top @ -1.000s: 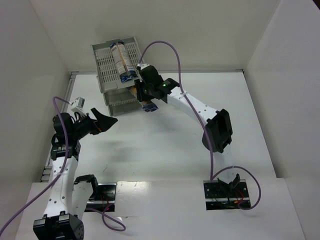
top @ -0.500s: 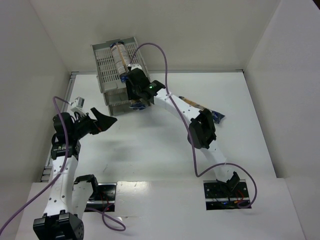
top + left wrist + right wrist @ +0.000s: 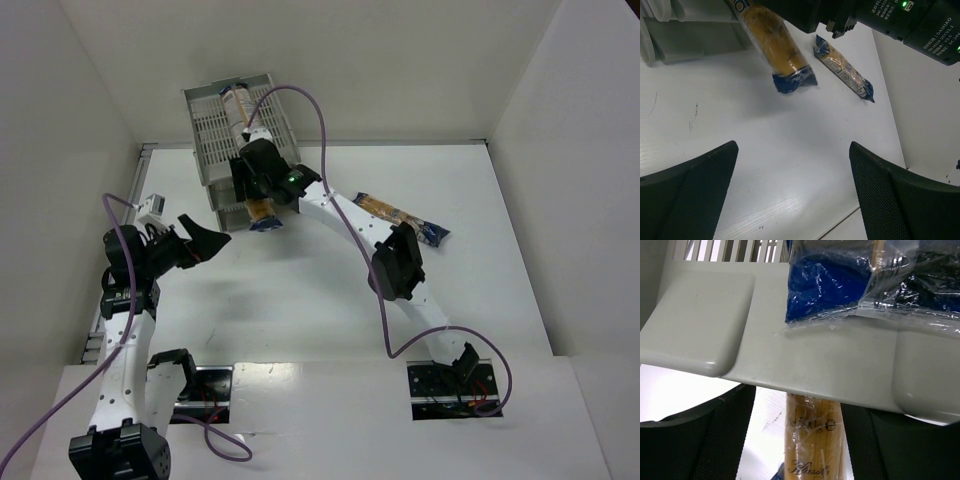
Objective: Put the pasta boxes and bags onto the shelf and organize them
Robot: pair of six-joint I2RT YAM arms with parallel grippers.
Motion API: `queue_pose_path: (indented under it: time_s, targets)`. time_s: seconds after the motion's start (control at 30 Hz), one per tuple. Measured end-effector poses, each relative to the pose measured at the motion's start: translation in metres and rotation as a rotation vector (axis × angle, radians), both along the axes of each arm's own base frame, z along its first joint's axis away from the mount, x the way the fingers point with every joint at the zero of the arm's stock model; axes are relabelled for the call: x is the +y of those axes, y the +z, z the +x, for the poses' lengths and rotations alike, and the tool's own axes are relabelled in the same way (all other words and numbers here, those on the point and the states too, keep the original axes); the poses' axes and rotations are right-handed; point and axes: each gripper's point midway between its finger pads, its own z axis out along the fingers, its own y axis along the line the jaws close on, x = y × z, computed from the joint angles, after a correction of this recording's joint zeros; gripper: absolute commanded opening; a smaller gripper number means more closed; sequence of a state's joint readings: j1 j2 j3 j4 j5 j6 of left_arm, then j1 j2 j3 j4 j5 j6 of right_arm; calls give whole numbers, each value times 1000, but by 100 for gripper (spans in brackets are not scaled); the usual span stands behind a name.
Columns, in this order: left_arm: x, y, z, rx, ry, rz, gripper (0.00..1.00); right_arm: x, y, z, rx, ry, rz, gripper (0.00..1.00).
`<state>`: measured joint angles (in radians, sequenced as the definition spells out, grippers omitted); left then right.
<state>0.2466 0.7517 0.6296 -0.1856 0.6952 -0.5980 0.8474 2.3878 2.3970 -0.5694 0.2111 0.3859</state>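
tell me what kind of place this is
Most likely a robot test cell in a lab, not a shop or kitchen. Plain white walls box in a white table, the left arm and right arm are bolted at its edge, and a grey shelf holds a pasta packet.

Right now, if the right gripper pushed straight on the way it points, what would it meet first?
Probably the shelf: a grey tray rim crosses the wrist view just ahead of the right gripper. The pasta packet it straddles passes under that rim; clearance is unclear.
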Motion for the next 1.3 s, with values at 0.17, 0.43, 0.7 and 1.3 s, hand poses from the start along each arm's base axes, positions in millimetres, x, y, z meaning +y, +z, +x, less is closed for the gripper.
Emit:
queue_pose_path:
  time_s: [0.17,0.43,0.7,1.3]
  targets:
    - [0,1,0,-7,1,2,99,0,2,-4,-11,43,-17,71]
    - [0,8,-3,-41,4,11,99,-34,34,-62,-41,274,-90,20]
    - [-1,10,-5,-59,4,15,99,-77,32,-141,-20,545,-122,0]
    - [11,10,-2,-57,53,20,99,-14,-50,-44,-45,409,-235,0]
